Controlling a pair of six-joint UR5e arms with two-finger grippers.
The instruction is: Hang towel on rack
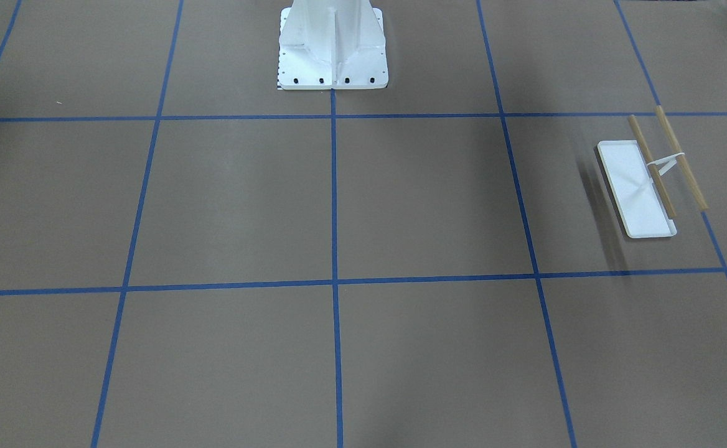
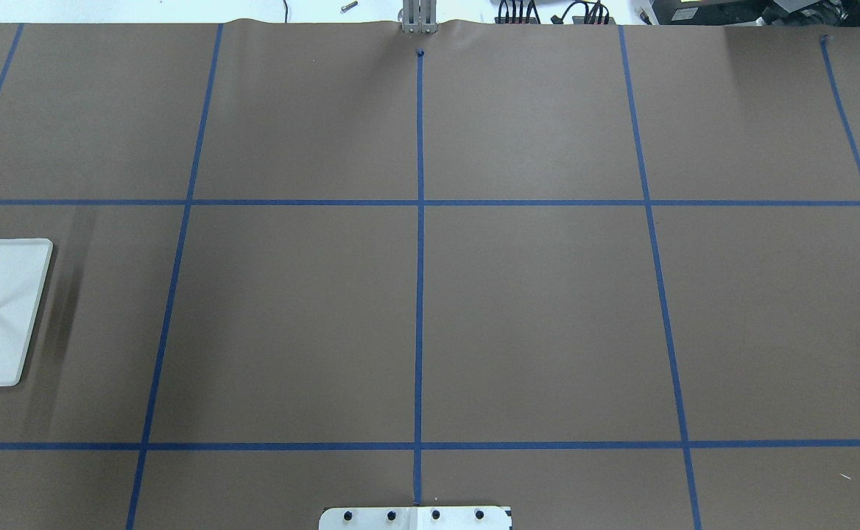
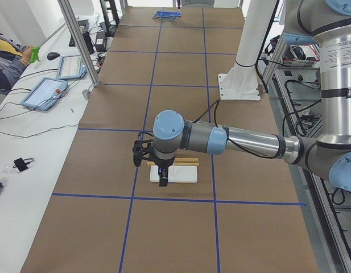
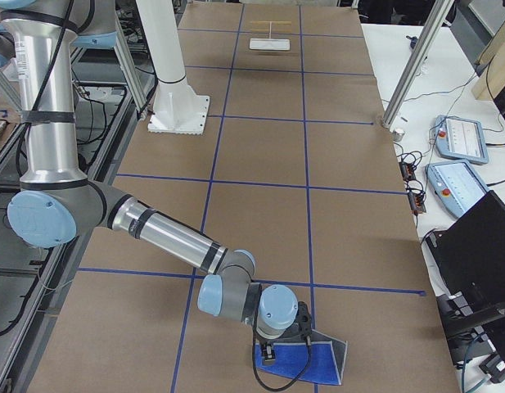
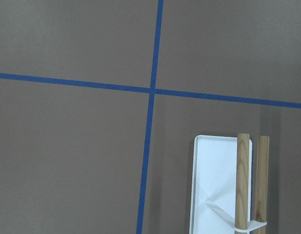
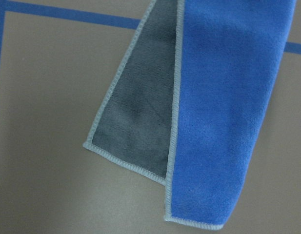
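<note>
The rack point(image 1: 637, 190) has a white tray base and two wooden rods point(image 1: 681, 158). It stands at the table's end on my left, and also shows in the overhead view point(image 2: 3, 309) and the left wrist view point(image 5: 218, 180). My left gripper point(image 3: 160, 170) hangs just above the rack point(image 3: 178, 173); I cannot tell if it is open or shut. The towel point(image 6: 233, 107), blue with a grey flap point(image 6: 140, 112) folded out, lies at the table's other end. My right gripper point(image 4: 272, 350) is at the towel's point(image 4: 313, 362) edge; I cannot tell its state.
The large white bolted pedestal point(image 1: 332, 46) stands mid-table at my side. Blue tape lines grid the brown table. A side bench with tablets point(image 4: 461, 135), cables and metal posts point(image 3: 78, 40) runs along the far edge. A seated person point(image 3: 7, 62) is there.
</note>
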